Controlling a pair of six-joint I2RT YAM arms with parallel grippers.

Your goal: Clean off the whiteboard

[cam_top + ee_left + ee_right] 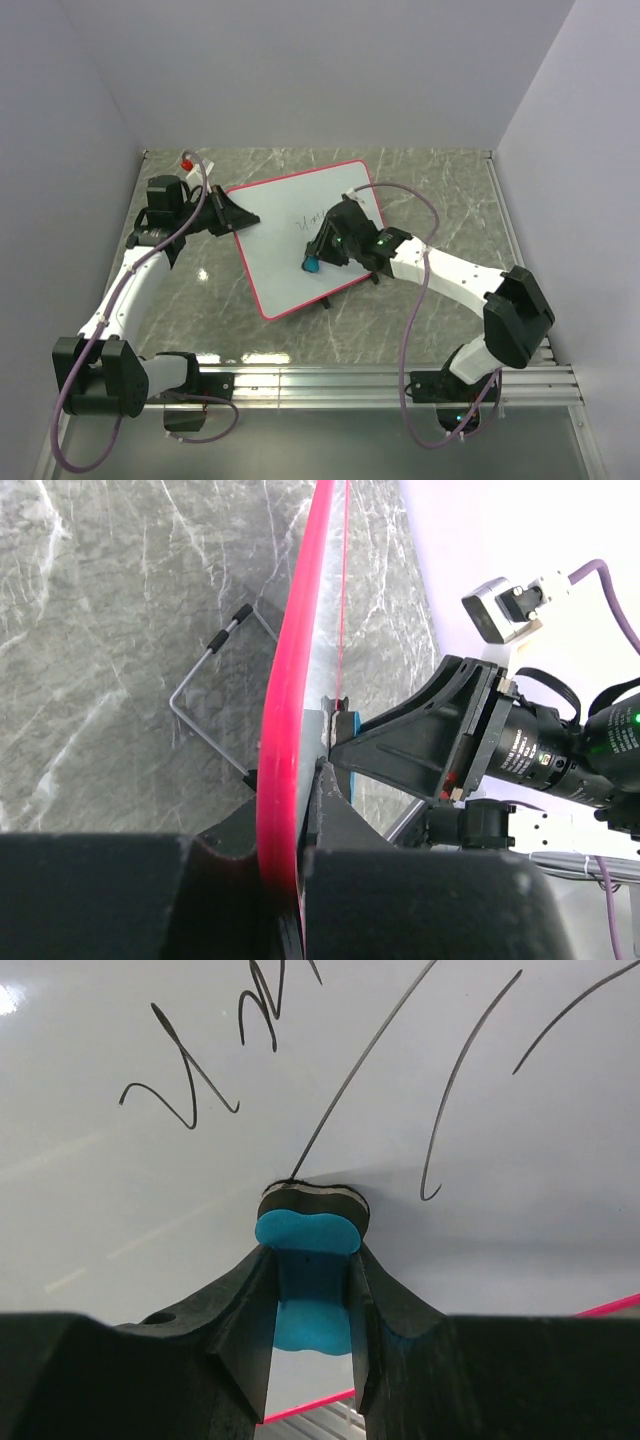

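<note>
The whiteboard (290, 235) with a red-pink frame stands tilted in the middle of the table, with black scribbles (303, 222) on it. My left gripper (225, 213) is shut on its left edge; in the left wrist view the red frame (285, 730) runs between the jaws. My right gripper (320, 252) is shut on a small blue eraser (312, 265) and presses its dark felt against the board. In the right wrist view the eraser (310, 1250) sits at the lower end of a pen line, with several black strokes (180, 1090) above it.
Something red shows by my left wrist, at the back left of the marble table. A wire stand (215, 695) props the board from behind. A metal rail (380, 380) runs along the near edge. Grey walls close in the sides and back.
</note>
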